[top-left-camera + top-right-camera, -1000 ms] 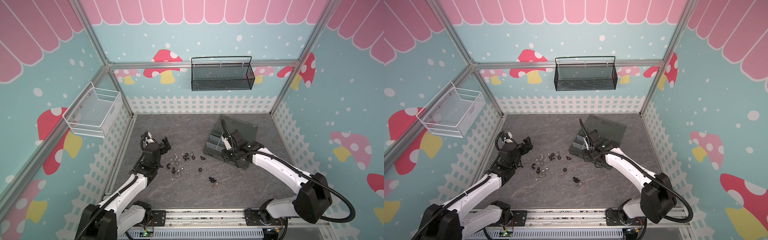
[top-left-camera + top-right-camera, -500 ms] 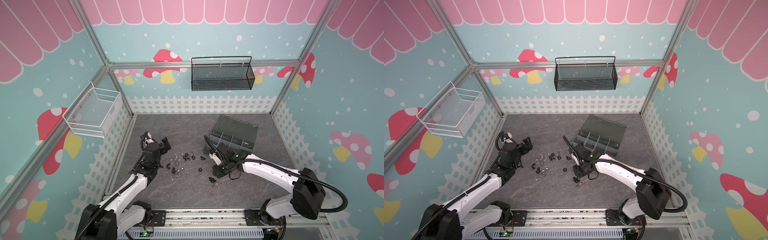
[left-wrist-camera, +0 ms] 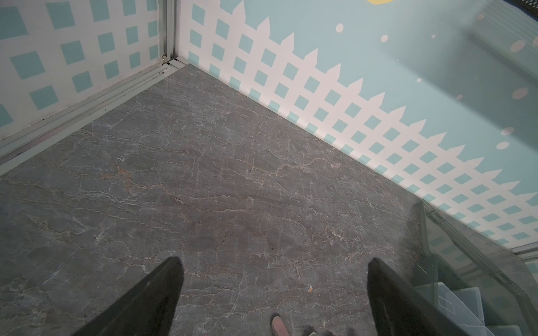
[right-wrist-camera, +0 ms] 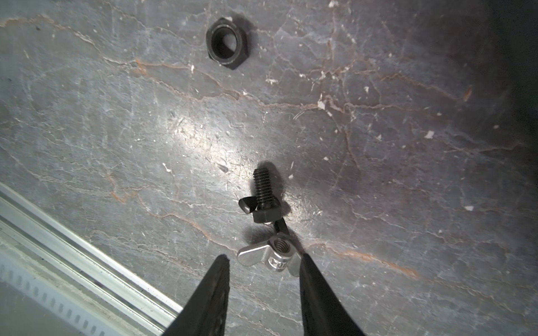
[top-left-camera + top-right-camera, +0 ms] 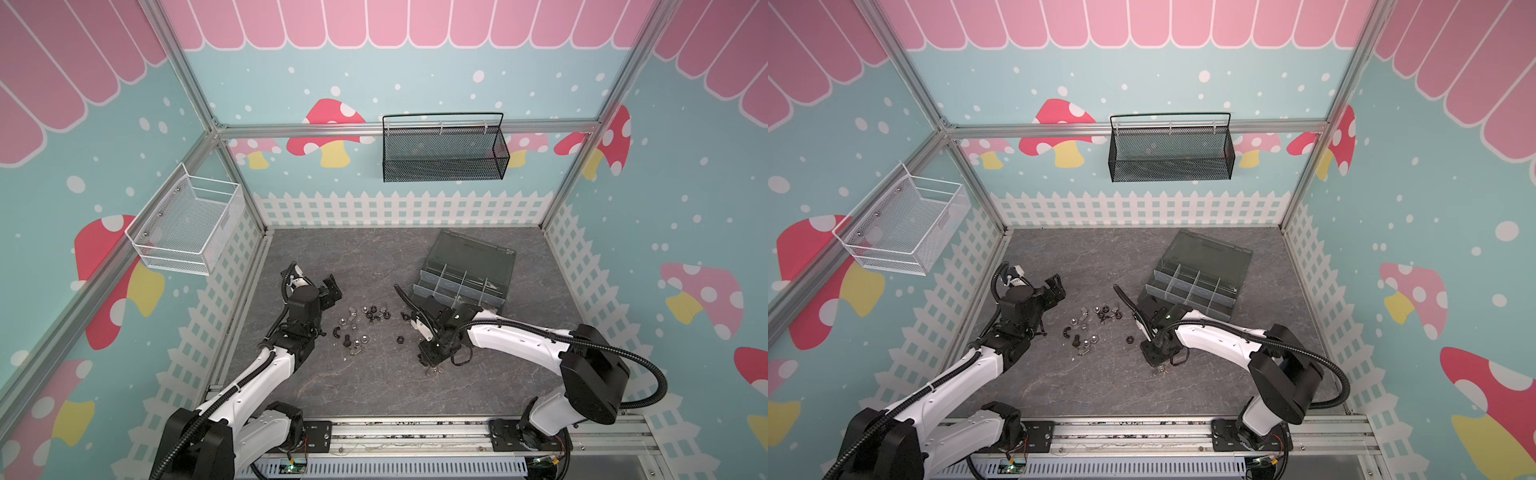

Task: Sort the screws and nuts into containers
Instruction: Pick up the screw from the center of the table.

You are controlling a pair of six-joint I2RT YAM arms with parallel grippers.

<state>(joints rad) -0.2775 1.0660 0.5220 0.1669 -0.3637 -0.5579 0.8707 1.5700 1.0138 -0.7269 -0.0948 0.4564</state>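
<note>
Top views both show one grey worktop (image 5: pixel 374 257) carrying one organizer box (image 5: pixel 473 253), which lies open at 2 o'clock from the middle with its lid laid back. Its containers (image 5: pixel 453 287) show at least four cells along the near row. No piece can be made out in any of them, though they are too dim to be sure. Two arms reach in. The left pincer (image 5: pixel 330 291) hangs at 10 o'clock, spread wide with nothing between its jaws. The right pincer (image 5: pixel 432 359) is low at 5 o'clock. At 9 o'clock lies the loose pile, about fifteen pieces, silver nuts (image 5: pixel 363 338) mixed with black screws (image 5: pixel 345 341), too small to count by kind. By my reading the sorting is barely started and nearly all of it is left. In the right wrist view the right pincer (image 4: pixel 263 257) stands part-open above one silver wing nut (image 4: pixel 270 254). Both fingertips are still above the table, touching nothing, so the nut is not yet clamped. One black screw lies on a black wing nut next to that silver one, and one black hex nut (image 4: pixel 227 43) lies apart.
</note>
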